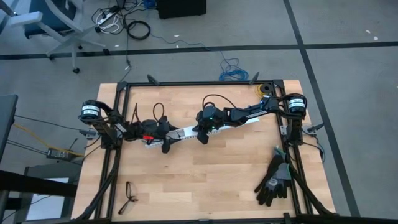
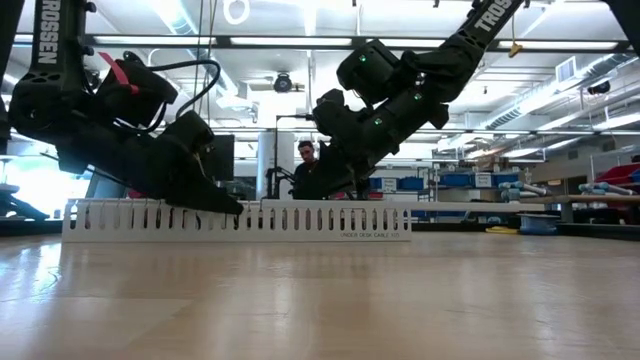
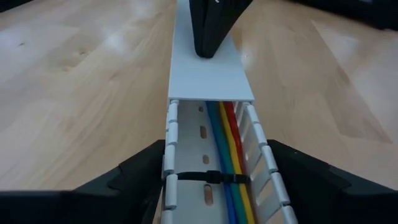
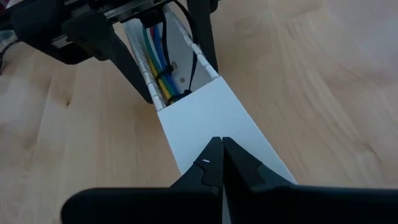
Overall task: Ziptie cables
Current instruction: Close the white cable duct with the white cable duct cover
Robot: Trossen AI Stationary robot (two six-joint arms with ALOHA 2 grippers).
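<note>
A long white slotted channel (image 1: 183, 132) lies slantwise on the table's middle. In its open stretch run the cables (image 3: 227, 155), blue, yellow, red and green wires side by side, crossed by a black zip tie (image 3: 211, 178). A flat white cover (image 3: 208, 78) closes the rest of the channel. My left gripper (image 3: 214, 144) sits astride the open stretch, near the cover's end. My right gripper (image 4: 221, 142) is shut, with its tips on the cover a little farther along. The channel rests on its flat bottom. My left gripper has the channel's two slotted walls (image 3: 169, 165) between its fingers (image 3: 137, 177), one finger outside each wall. The fingers come slanting down from the table's left and lie along the channel. The channel stays flat on the table. My right gripper's shut fingertips (image 4: 211, 163) press down on the cover's flat top (image 4: 205, 118), a short way back from the cover's end. They come slanting down from the table's right. The cover sits on the channel.
A pair of black gloves (image 1: 273, 180) lies near the front right corner. A small black object (image 1: 129, 198) lies near the front left, and a yellow roll (image 1: 264, 89) at the far right corner. A person (image 2: 305, 160) shows in the room behind.
</note>
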